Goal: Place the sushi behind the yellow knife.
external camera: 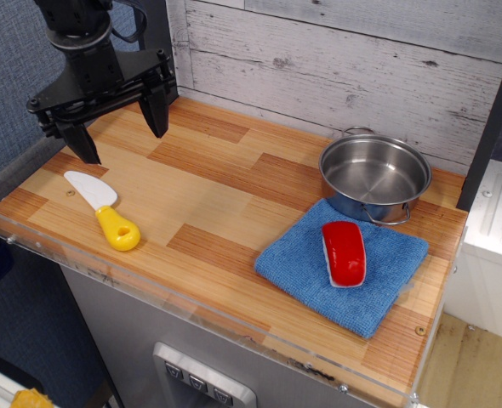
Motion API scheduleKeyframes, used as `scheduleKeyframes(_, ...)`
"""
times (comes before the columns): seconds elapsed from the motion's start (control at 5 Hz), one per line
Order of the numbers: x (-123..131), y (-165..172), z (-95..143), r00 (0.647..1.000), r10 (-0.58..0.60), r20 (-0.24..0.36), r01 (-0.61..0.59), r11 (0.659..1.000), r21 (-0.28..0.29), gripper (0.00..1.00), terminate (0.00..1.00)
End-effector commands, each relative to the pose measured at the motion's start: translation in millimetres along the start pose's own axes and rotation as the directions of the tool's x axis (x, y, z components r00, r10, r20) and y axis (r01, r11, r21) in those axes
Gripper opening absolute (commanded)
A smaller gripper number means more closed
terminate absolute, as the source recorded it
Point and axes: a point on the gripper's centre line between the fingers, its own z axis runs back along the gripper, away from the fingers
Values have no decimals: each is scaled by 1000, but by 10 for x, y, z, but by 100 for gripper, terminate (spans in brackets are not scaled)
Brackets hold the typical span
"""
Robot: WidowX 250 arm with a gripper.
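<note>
One view: high angle over a wood-plank counter point(217, 195) w/ a clear plastic edge strip along the front. Landmark for all places below = yellow knife.

Yellow knife point(104, 210): lies flat near the counter's front-left corner; chunky yellow handle w/ a hole points toward the front edge, broad white blade points back-left.

Sushi point(344, 252): glossy red top on a thin white base, well apart from the knife, far to its right. Lies on the cloth, long axis running roughly front to back. Nothing touches it but the cloth.

Blue cloth point(302, 268): folded microfiber, right of the knife by most of the counter's width, near the front-right; one corner reaches toward the front edge.

Steel pot point(375, 178): right of the knife and further back than the cloth; two loop handles, upright, inside looks bare metal. Its front rim overlaps the cloth's back edge; can't tell if touching.

Gripper point(119, 129): black, two fingers, jaws wide apart, nothing between them. Hangs behind the knife and well above it, fingertips point(89, 153) pointing down; left tip is near the blade tip but apart from it, right tip further back-right.

Arm point(85, 38): black, rises from the gripper out of the top-left of view.

Backdrop: whitewashed plank wall point(345, 59) behind the counter, far from the knife.
</note>
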Motion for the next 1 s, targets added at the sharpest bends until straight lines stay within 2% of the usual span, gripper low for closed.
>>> scheduleKeyframes(0.0,0,0,0,1000,0,0,0,1000,0,100,0)
scheduleKeyframes(0.2,-112,-193,7,998,-66,18,66,998,-4,100,0)
scheduleKeyframes(0.4,-241,-377,-41,961,-276,-7,275,960,-46,100,0)
scheduleKeyframes(0.6,-456,-568,-99,912,-411,-20,408,910,-77,100,0)
scheduleKeyframes(0.8,-708,-736,-188,888,-458,-40,452,886,-103,100,0)
